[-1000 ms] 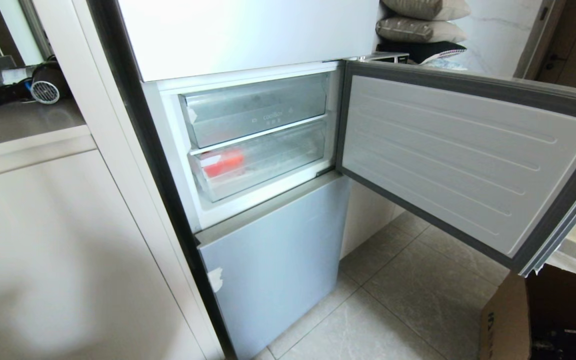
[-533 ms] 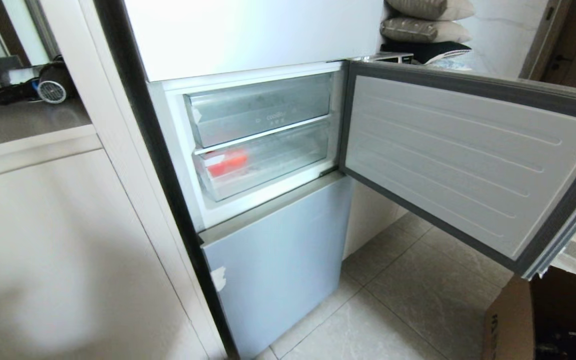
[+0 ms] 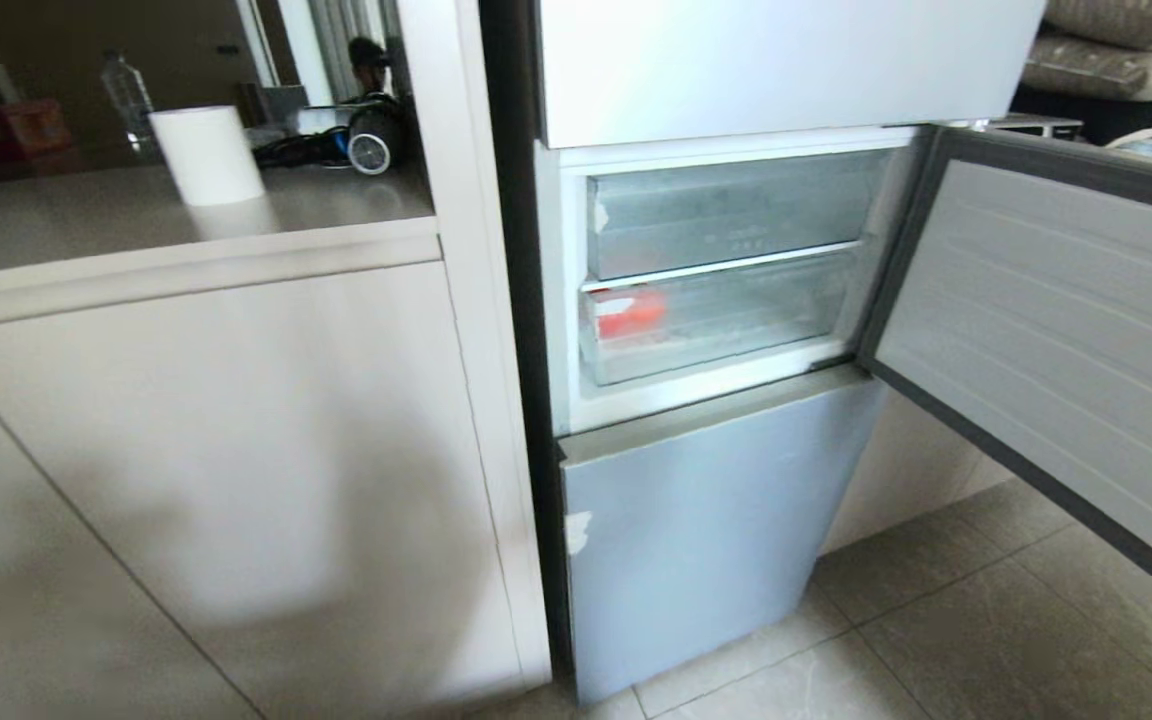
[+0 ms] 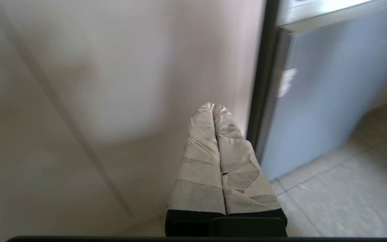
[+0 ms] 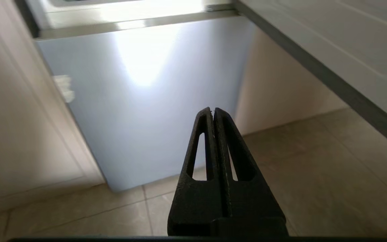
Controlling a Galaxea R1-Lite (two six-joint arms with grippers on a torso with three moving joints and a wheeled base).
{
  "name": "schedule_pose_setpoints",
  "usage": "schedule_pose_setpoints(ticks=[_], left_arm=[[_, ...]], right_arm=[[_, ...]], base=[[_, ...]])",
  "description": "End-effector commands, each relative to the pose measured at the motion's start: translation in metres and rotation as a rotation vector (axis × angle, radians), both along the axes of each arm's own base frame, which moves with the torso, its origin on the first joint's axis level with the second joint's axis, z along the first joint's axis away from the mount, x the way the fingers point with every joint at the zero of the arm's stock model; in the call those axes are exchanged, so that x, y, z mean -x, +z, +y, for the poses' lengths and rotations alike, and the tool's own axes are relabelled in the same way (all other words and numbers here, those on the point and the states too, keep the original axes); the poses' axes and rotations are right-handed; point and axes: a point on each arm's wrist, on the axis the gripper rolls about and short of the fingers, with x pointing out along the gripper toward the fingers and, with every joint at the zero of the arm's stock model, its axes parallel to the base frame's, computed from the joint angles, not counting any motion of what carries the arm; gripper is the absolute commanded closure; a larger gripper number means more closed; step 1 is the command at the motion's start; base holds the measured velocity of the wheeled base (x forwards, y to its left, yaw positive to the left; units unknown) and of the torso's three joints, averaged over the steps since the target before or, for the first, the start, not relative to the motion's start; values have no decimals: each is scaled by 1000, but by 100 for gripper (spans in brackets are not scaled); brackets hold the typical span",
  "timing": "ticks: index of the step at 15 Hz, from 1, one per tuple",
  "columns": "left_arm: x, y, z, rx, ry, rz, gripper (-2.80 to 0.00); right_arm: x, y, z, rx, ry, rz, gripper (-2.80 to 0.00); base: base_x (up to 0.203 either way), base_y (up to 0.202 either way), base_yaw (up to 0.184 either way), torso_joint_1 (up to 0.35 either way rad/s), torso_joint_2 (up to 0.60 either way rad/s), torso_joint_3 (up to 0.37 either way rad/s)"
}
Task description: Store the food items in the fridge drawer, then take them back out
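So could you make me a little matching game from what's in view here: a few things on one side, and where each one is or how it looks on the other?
Things:
1. red food item
2. white roll
3. fridge door
4. left end effector

Descriptions:
A. swung open on the right
B. wrapped in pale tape, shut, empty
C. standing on the countertop
D. inside the lower clear fridge drawer

Pairs: 1-D, 2-C, 3-A, 4-B
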Motion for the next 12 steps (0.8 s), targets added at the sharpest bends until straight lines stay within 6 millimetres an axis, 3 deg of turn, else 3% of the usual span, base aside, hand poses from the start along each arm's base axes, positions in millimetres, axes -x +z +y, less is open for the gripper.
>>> schedule_pose_setpoints(ticks=[1, 12], left_arm=[[0, 0, 0, 0, 1, -1, 0], [0, 0, 0, 0, 1, -1, 0]], right_arm=[[0, 0, 0, 0, 0, 0, 0], [0, 0, 0, 1, 0, 0, 0]], base=[[-1, -13, 178, 2, 2, 2], [0, -7, 168, 1, 3, 3]])
